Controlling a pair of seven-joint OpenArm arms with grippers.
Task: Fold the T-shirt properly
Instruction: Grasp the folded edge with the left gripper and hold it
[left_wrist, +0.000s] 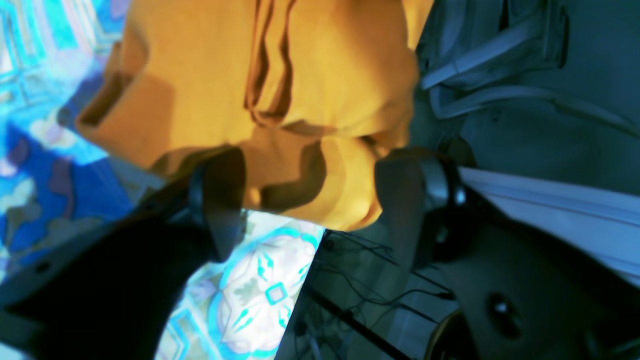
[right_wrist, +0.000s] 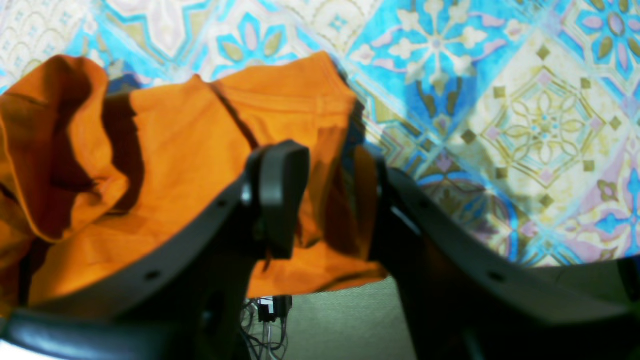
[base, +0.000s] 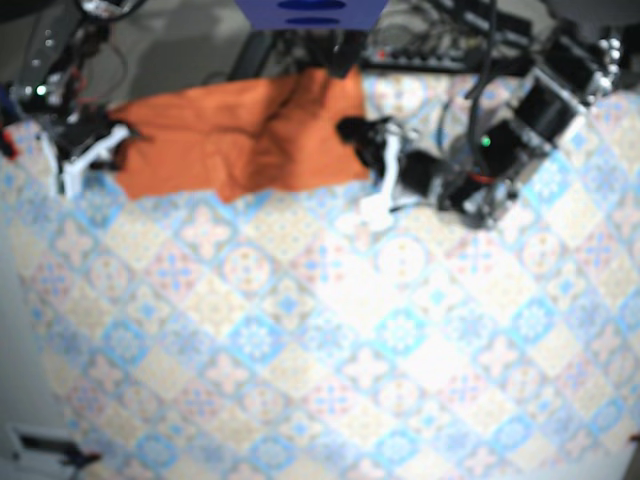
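Right now the orange T-shirt (base: 240, 135) lies spread along the far edge of the bench (base: 330, 350), on the tile-pattern cover, w/ a crease near its middle and an uneven near hem. Your left tool (left_wrist: 312, 170) sits at the shirt's end on the base view's right. In the left wrist view its fingers (left_wrist: 225, 200) stand wide apart w/ a bunched fold of cloth between them, so it's straddling the fabric, not nipped on it. Your right tool (right_wrist: 327, 170) is at the opposite end, on the base view's left. Its fingers (right_wrist: 280, 195) are closer together w/ a strip of cloth running thru the gap, but you can't tell from the pics whether they're actually pinching it. In the right wrist view the cloth below that tool shows against floor and some cables (right_wrist: 265, 310) past the bench edge. The base view is blurry, so finer folds aren't readable.
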